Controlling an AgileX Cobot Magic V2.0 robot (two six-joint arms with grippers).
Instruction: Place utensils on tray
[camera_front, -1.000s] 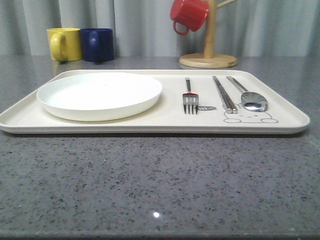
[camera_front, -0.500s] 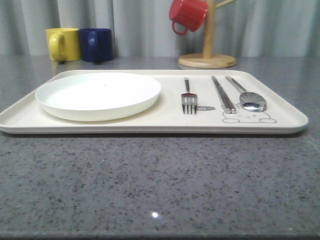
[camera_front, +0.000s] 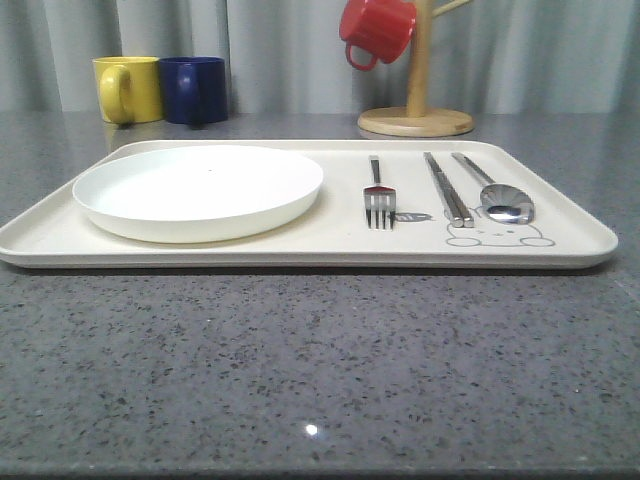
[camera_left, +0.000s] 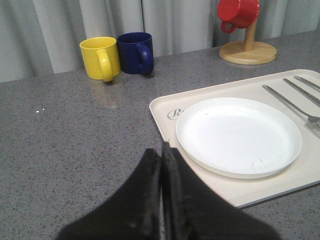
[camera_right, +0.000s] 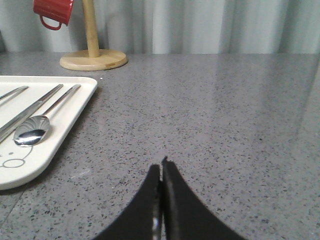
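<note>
The cream tray (camera_front: 340, 238) lies across the middle of the table. On its left half rests the white plate (camera_front: 198, 190). To the right lie the fork (camera_front: 379, 192), the chopsticks (camera_front: 447, 187) and the spoon (camera_front: 497, 195), side by side. In the left wrist view the plate (camera_left: 238, 134) and the tray (camera_left: 165, 107) are just beyond my left gripper (camera_left: 161, 150), which is shut and empty over the counter. In the right wrist view my right gripper (camera_right: 161, 167) is shut and empty over bare counter, apart from the tray (camera_right: 60, 130) and spoon (camera_right: 32, 130).
A yellow mug (camera_front: 128, 88) and a blue mug (camera_front: 194, 89) stand at the back left. A red mug (camera_front: 376, 30) hangs on a wooden stand (camera_front: 416, 120) behind the tray. Grey curtains close the back. The grey counter (camera_front: 320, 370) stretches in front of the tray.
Nothing on the tray has moved. The front view only shifts by a few pixels between frames.
</note>
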